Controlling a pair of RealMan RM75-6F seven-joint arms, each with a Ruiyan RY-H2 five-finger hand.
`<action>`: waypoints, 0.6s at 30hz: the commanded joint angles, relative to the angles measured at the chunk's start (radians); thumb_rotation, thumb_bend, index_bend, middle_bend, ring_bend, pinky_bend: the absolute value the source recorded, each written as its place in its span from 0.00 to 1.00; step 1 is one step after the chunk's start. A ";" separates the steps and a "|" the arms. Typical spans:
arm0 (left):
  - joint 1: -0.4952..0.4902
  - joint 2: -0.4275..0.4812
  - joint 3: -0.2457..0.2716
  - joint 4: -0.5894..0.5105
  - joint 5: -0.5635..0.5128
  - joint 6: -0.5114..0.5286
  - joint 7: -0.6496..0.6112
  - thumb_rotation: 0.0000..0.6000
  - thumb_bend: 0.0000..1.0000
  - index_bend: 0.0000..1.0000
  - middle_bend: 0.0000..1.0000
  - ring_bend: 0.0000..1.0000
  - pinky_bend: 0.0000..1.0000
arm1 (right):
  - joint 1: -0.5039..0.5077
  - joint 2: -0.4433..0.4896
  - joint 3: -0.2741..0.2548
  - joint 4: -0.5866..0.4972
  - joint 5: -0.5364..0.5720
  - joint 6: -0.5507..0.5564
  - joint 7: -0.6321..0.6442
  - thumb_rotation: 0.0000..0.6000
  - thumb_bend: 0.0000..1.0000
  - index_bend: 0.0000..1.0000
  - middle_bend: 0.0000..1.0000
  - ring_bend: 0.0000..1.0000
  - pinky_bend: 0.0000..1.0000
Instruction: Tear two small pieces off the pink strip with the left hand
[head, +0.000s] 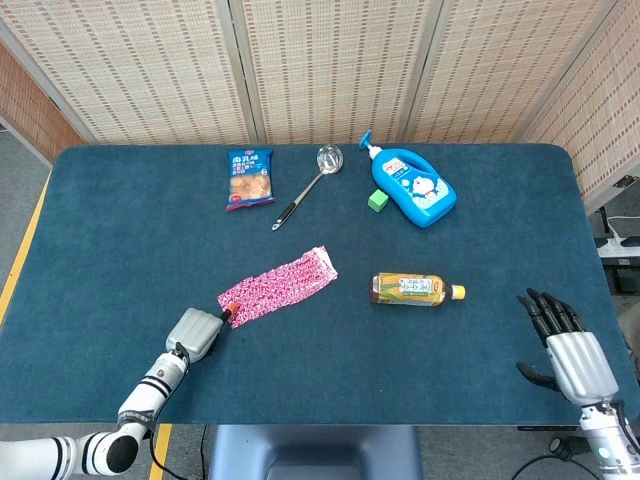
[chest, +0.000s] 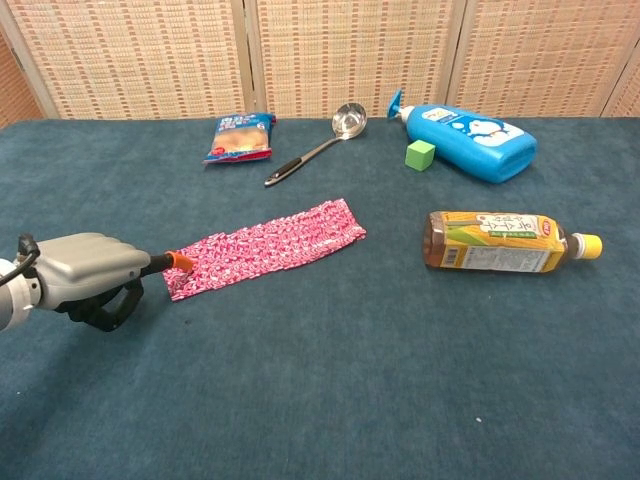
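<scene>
The pink strip (head: 278, 286) lies flat near the middle of the worktop (head: 120, 240), running on a slant from its lower end toward the front left corner up to a wrinkled end nearer the centre. The left hand (head: 198, 331) sits low over the cloth just beside that lower end, its fingers curled in under a grey back, with one orange fingertip (chest: 178, 260) stretched out to the strip's corner. From the chest view the tip seems to touch the strip's edge, though whether anything is pinched cannot be told. The strip looks whole, with no torn pieces lying beside it.

The right hand (head: 567, 347) hovers at the front right corner of the worktop, well apart from everything, its dark fingers spread and holding nothing.

A tea bottle (head: 416, 289) with a yellow cap lies on its side right of the strip, toward the middle of the worktop. Along the back edge sit a snack packet (head: 249, 178), a metal ladle (head: 308, 184) with a black handle, a small green cube (head: 377, 200), and a blue pump bottle (head: 413, 186) lying flat, the cube just beside the bottle's left side.
</scene>
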 joint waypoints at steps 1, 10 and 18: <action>-0.001 0.004 0.008 0.002 -0.006 0.007 0.000 1.00 0.82 0.00 0.69 0.71 0.61 | 0.001 -0.003 -0.002 0.001 0.001 -0.004 -0.005 1.00 0.09 0.00 0.00 0.00 0.11; -0.008 0.013 0.035 0.013 -0.044 0.005 -0.005 1.00 0.82 0.00 0.69 0.71 0.61 | 0.005 -0.003 -0.003 -0.002 0.008 -0.018 -0.008 1.00 0.09 0.00 0.00 0.00 0.11; -0.014 0.021 0.059 0.010 -0.087 0.017 0.015 1.00 0.82 0.18 0.69 0.71 0.62 | 0.007 0.001 -0.006 -0.005 0.009 -0.024 -0.003 1.00 0.09 0.00 0.00 0.00 0.11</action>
